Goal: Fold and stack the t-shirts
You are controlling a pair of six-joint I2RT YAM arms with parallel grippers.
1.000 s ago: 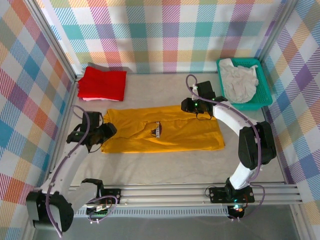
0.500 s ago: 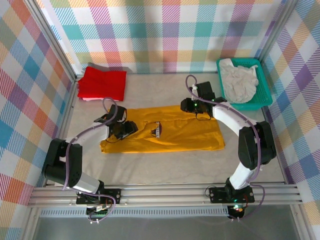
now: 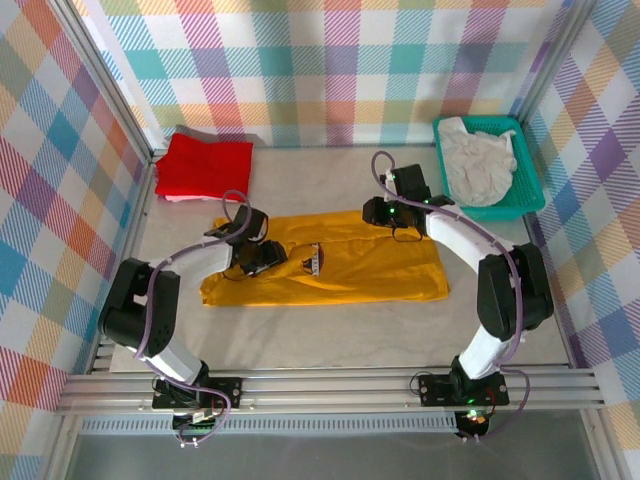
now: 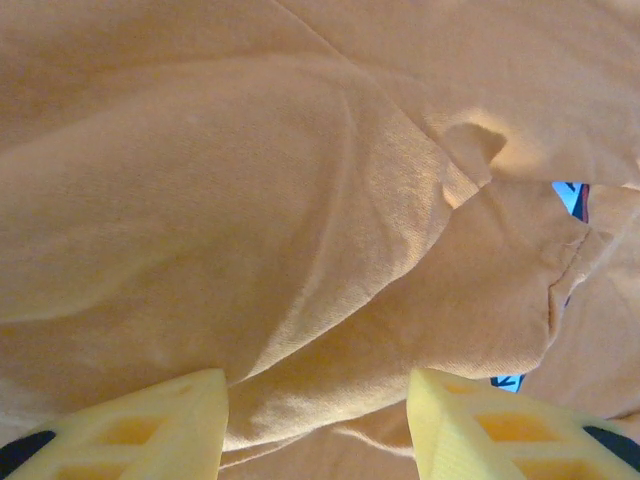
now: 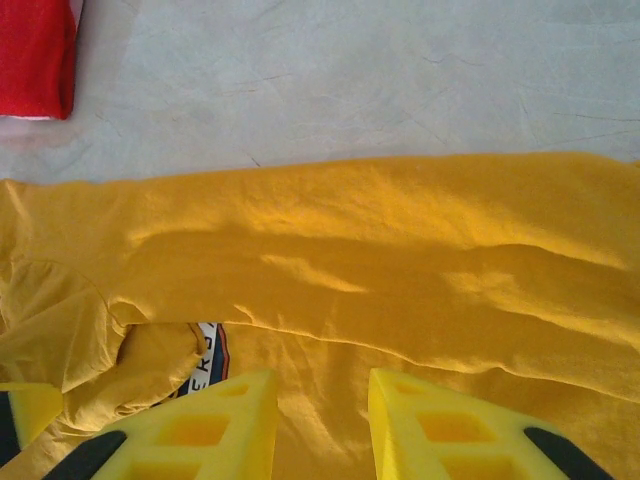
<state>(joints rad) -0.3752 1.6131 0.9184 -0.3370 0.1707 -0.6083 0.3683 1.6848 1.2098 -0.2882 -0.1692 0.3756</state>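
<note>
Colour key: mustard-yellow t-shirt (image 3: 350, 275) with dark logo patch (image 3: 313, 260); red t-shirt (image 3: 205, 167); off-white t-shirt (image 3: 480, 160); teal mesh basket (image 3: 530, 205); grey bench (image 3: 350, 335); pastel multicolour plaid walls (image 3: 340, 60)

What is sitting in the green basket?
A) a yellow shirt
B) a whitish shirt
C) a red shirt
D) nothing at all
B: a crumpled off-white t-shirt lies inside the teal basket at the far right.
</note>
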